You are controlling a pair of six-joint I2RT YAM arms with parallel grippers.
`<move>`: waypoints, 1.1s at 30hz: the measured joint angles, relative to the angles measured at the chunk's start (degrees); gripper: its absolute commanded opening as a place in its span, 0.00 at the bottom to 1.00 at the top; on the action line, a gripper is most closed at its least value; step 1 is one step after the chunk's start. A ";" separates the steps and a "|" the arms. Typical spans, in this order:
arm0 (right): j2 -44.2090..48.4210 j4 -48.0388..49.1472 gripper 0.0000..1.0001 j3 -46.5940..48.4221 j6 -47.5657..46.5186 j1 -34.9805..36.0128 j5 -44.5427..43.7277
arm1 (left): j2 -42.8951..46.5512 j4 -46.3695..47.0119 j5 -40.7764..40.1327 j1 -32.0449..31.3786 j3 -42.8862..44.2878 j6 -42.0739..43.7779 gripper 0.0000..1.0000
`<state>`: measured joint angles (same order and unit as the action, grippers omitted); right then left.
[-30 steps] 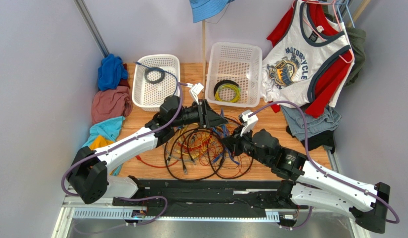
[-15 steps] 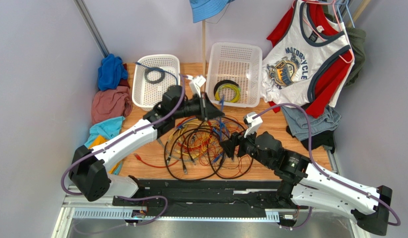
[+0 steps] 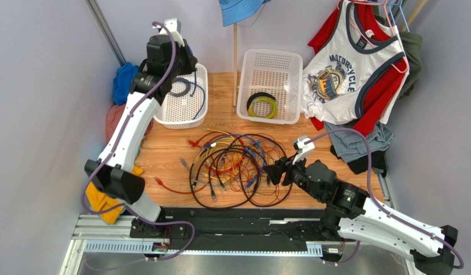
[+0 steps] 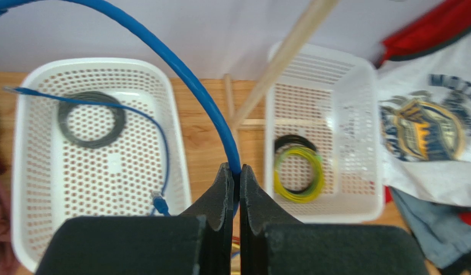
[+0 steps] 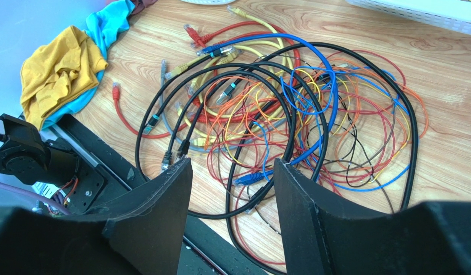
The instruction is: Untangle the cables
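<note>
The cables (image 3: 238,163) lie as a tangle of black, blue, red, orange and yellow loops on the wooden table (image 3: 163,152). In the right wrist view the cables (image 5: 278,109) spread just beyond my right gripper (image 5: 232,162). It is open with nothing between its fingers. In the top view my right gripper (image 3: 271,172) sits at the tangle's right edge. My left gripper (image 4: 234,169) is shut on a blue cable (image 4: 180,74). It is raised over the left white basket (image 3: 163,114). The blue cable (image 3: 204,94) hangs into that basket, and its plug (image 4: 159,201) rests inside.
A dark ring coil (image 4: 91,119) lies in the left basket (image 4: 25,172). The right white basket (image 3: 289,69) holds a yellow-green and black coil (image 3: 262,105). Clothes are piled at the left (image 3: 126,117) and right (image 3: 358,140). A wooden pole (image 3: 235,63) stands between the baskets.
My left arm has swung from the tangle up and back over the left basket, carrying the blue cable with it. My right gripper has opened and barely moved.
</note>
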<state>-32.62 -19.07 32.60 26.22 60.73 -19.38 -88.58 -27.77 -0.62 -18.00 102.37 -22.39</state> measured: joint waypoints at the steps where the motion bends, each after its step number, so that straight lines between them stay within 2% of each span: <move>1: -0.02 0.02 0.57 -0.11 -0.02 0.00 -0.11 | -2.43 -1.07 -1.14 0.57 2.56 0.98 0.00; 12: -3.10 0.07 0.56 -2.67 -0.46 0.00 -1.16 | -28.28 -5.38 -2.67 6.95 19.41 5.49 0.00; 16: -3.48 0.55 0.55 -2.80 -0.66 0.00 -1.66 | -33.11 -7.02 -2.71 8.31 20.76 6.27 0.00; 17: -3.74 0.76 0.55 -2.80 -0.70 0.00 -1.75 | -33.42 -7.21 -2.67 8.50 20.15 6.27 0.15; 18: -4.00 1.07 0.55 -2.80 -0.79 0.00 -1.77 | -33.44 -7.17 -2.54 8.68 19.23 6.29 0.53; 19: -4.33 1.27 0.55 -2.80 -0.83 0.00 -1.77 | -33.44 -7.34 -2.43 8.74 18.58 6.43 0.67; 20: -4.63 1.33 0.55 -2.80 -0.87 0.00 -1.77 | -33.44 -7.32 -2.21 8.74 17.94 6.64 0.96; 21: -5.07 1.36 0.55 -2.80 -0.98 0.00 -1.77 | -33.44 -7.32 -2.01 8.72 17.35 6.51 0.99; 27: -4.85 1.36 0.56 -2.82 -0.96 0.00 -2.01 | -29.53 -6.05 -0.98 8.66 8.39 5.57 0.99; 33: -5.86 3.74 0.62 -4.07 1.03 0.00 -7.74 | -11.21 -1.60 -0.63 8.35 -8.15 3.93 0.99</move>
<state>-38.48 -15.33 28.53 27.24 60.73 -27.11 -99.79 -29.36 -1.26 -9.65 94.21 -18.46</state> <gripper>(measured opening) 0.600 0.990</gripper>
